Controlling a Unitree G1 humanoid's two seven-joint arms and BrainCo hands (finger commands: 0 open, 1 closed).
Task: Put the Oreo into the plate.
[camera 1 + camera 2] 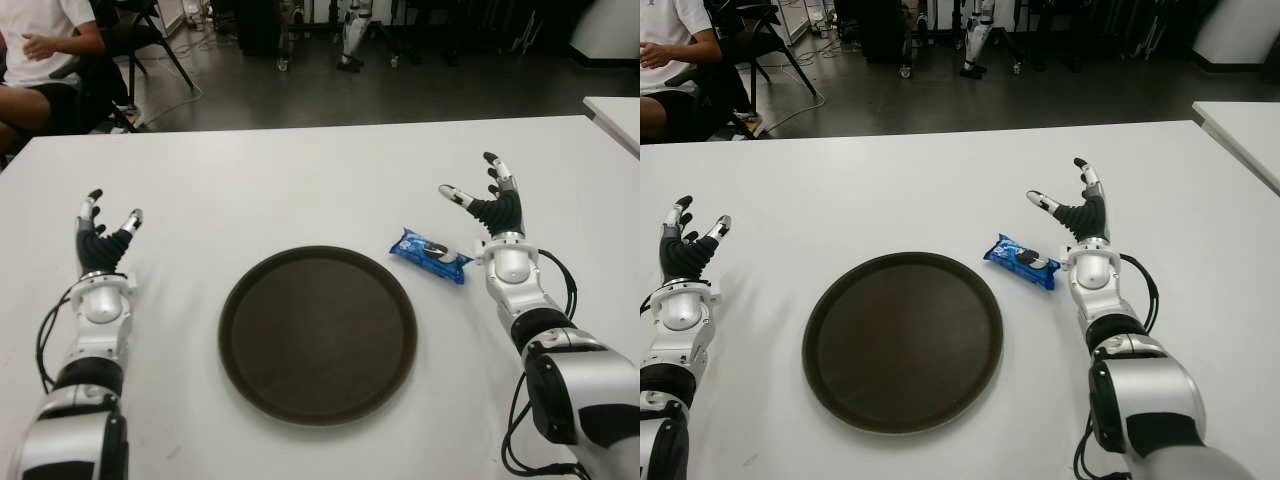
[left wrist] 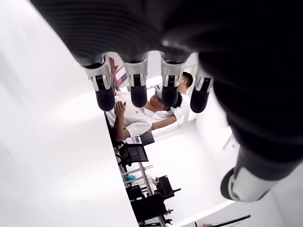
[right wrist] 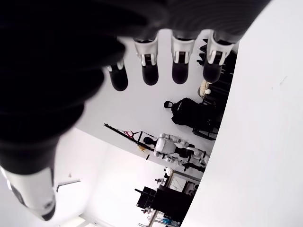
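The small blue foil Oreo packet [image 1: 431,255] lies flat on the white worktop [image 1: 300,180], just beside the right rim of the round dark brown plate [image 1: 318,335] near the front edge. The right robot hand [image 1: 488,200], fingers spread and empty, shows just right of the packet, well placed to reach it. The left robot hand [image 1: 104,236], likewise spread and empty, shows toward the worktop's left edge, apart from the plate.

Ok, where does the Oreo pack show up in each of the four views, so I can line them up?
Left eye view: Oreo pack lies on the table right of centre, between the brown plate and the right robot hand.
Right eye view: same pack, just right of the plate's rim.
Left wrist view: not in it.
Right wrist view: not in it.
Shared landmark in both eye views: the round brown plate.
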